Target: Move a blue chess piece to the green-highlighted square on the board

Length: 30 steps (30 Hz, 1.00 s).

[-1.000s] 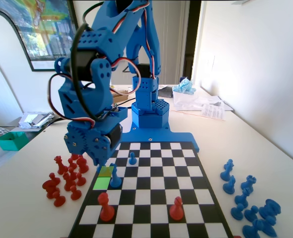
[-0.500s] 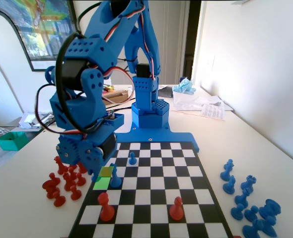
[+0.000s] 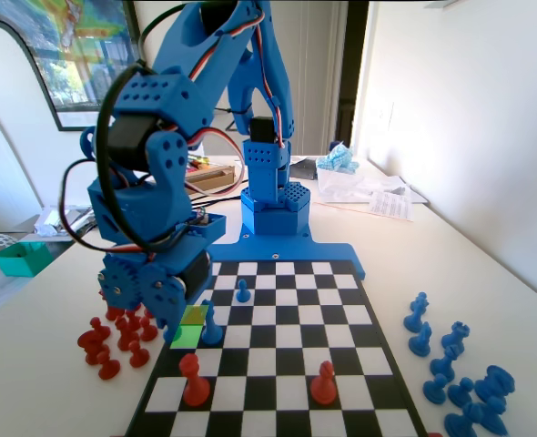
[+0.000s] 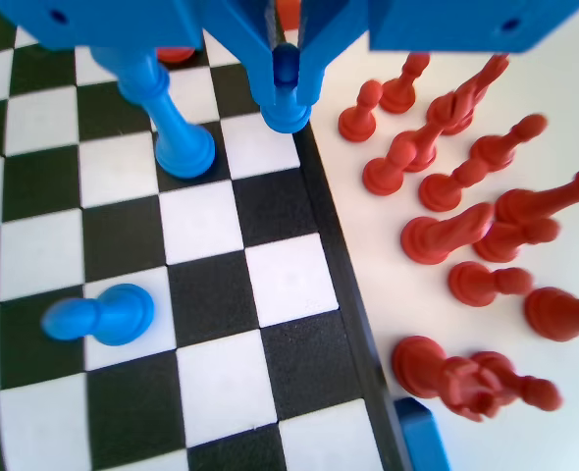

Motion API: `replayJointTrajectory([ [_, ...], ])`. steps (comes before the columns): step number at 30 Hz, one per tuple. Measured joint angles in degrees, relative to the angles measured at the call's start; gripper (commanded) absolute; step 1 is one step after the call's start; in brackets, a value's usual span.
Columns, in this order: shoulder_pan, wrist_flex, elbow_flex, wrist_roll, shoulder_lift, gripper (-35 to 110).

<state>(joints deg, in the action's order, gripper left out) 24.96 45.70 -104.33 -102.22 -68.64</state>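
Your pincer (image 4: 288, 83) has dropped lower, clenched on the blue pawn (image 4: 287, 98) over the board's (image 4: 319, 196) edge column. Seat it flat on the green-highlighted square (image 3: 188, 335) before you release.

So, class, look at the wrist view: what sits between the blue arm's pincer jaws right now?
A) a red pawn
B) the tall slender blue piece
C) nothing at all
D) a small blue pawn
D: in the wrist view the pincer has its jaws closed around a small blue pawn with a round head, above the board's rim-side column, while the taller blue piece stands free beside it.
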Motion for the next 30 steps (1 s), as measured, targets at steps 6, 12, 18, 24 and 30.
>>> replayJointTrajectory([
  [6, -1.14, -2.55, -1.85, 0.00, 0.00, 1],
  [12, -1.67, -4.31, -3.08, 0.09, 0.00, 1],
  [18, -1.67, -4.31, -3.08, 0.09, 0.00, 2],
  [24, -1.67, -4.31, -3.08, 0.09, 0.00, 8],
  [30, -1.41, -3.60, -3.08, -0.53, 0.00, 9],
])
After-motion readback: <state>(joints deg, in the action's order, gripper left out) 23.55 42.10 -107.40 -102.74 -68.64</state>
